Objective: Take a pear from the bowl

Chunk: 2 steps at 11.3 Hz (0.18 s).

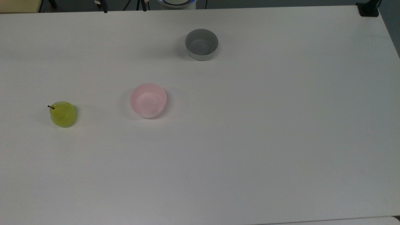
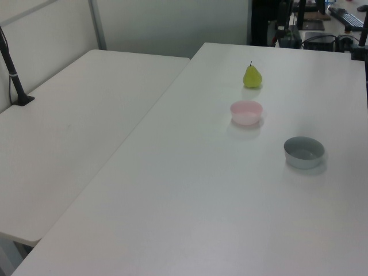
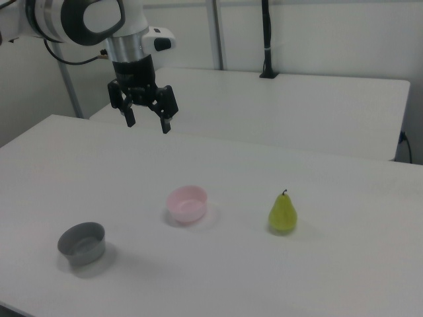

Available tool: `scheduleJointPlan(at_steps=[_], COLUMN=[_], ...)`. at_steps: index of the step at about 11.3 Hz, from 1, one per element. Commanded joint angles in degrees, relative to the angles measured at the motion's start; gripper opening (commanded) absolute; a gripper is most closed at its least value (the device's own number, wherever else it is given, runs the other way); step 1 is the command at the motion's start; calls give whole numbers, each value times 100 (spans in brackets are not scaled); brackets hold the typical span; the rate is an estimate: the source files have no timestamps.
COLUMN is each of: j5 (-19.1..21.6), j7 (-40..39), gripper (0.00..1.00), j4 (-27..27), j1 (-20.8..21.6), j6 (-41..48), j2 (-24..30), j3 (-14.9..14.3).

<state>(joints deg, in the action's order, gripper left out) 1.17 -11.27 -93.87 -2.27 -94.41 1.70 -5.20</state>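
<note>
Small yellow-green pear with a short dark stem (image 1: 63, 114) stands upright on the white table (image 1: 250, 140), not in any bowl. In the top view it sits near the table's left edge, well apart from the small round pale pink bowl (image 1: 148, 100), which lies toward the table's middle. Pink bowl looks empty, open side up. Small round grey bowl (image 1: 201, 44), also empty, sits near the table's far edge in the top view, well apart from the pink one.

Left view: pear (image 2: 252, 76) toward the far end of the table, pink bowl (image 2: 246, 112) nearer the camera than it, grey bowl (image 2: 304, 152) nearer still and toward the left view's right. All three apart, none touching.

Right view: grey bowl (image 3: 82, 243) near the table's front-left corner, pink bowl (image 3: 187, 203) between it and the pear (image 3: 283, 213). The black two-finger tool (image 3: 147, 123) on the white arm hangs in the air high above the table's near side, toward the right view's left, well apart from every object. Fingers spread apart, pointing down, holding nothing. A second white table (image 3: 297, 99) stands behind, with a black pole (image 3: 266, 39) rising from it.
</note>
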Motion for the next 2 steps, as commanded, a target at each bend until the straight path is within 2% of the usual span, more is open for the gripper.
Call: scheduleJointPlan(at_steps=[1, 2], j5=[-82, -82], j7=[-77, -77], gripper=[100, 100], j4=[0, 0], j1=[-19, -27], j6=[-113, -113], j2=[15, 15], j3=[45, 45])
